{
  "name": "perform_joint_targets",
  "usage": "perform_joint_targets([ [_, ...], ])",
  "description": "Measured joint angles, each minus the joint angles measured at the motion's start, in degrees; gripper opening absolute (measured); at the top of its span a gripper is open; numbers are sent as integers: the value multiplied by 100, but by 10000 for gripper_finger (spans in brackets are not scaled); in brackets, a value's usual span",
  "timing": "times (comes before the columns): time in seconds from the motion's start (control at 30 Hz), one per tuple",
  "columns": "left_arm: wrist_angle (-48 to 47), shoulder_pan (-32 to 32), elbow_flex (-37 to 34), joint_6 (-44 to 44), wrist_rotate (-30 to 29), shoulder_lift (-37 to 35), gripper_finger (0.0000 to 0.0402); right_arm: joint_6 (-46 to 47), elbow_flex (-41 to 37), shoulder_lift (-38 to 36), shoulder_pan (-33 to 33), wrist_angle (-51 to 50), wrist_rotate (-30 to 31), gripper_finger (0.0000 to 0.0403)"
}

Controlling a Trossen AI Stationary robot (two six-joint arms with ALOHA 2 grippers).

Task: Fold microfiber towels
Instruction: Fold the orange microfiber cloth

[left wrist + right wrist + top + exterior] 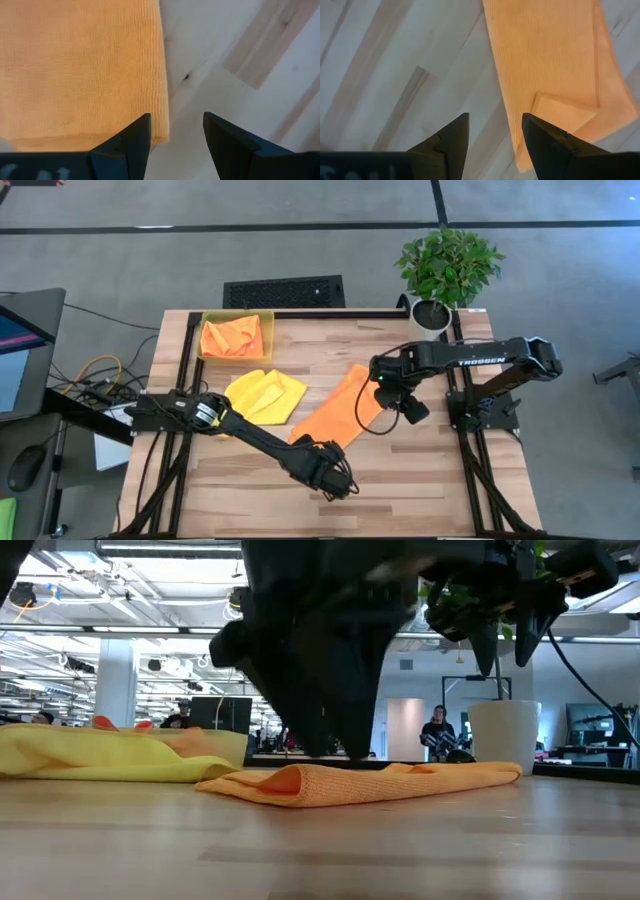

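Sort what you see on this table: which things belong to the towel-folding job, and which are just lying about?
Part of the job:
- orange towel, folded long, mid-table
- yellow towel
- second orange towel, in the bin
- yellow bin

Just lying about:
- potted plant

Bright, even ceiling light (near arm blurred, low view)

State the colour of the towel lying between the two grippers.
Orange towel; it shows best in the high view.
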Motion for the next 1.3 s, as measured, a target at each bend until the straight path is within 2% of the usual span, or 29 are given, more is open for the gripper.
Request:
perform_joint_targets([
  [0.23,-526,-13,4,30,41,237,174,149,-6,7,0,-22,5,205],
  [0.47,-538,-9,23,33,377,376,163,169,-5,5,0,-47,13,205],
  [0.57,-529,21,24,32,467,373,126,171,-5,-13,0,-53,15,205],
  [0.77,-594,121,33,89,742,358,14,258,2,-272,0,-63,18,205],
  [1.03,-1224,358,717,784,881,369,3,815,0,-1032,-7,-25,186,205],
  [1.3,-1740,1029,1593,2008,695,348,1,1338,0,-1755,-7,-25,501,205],
])
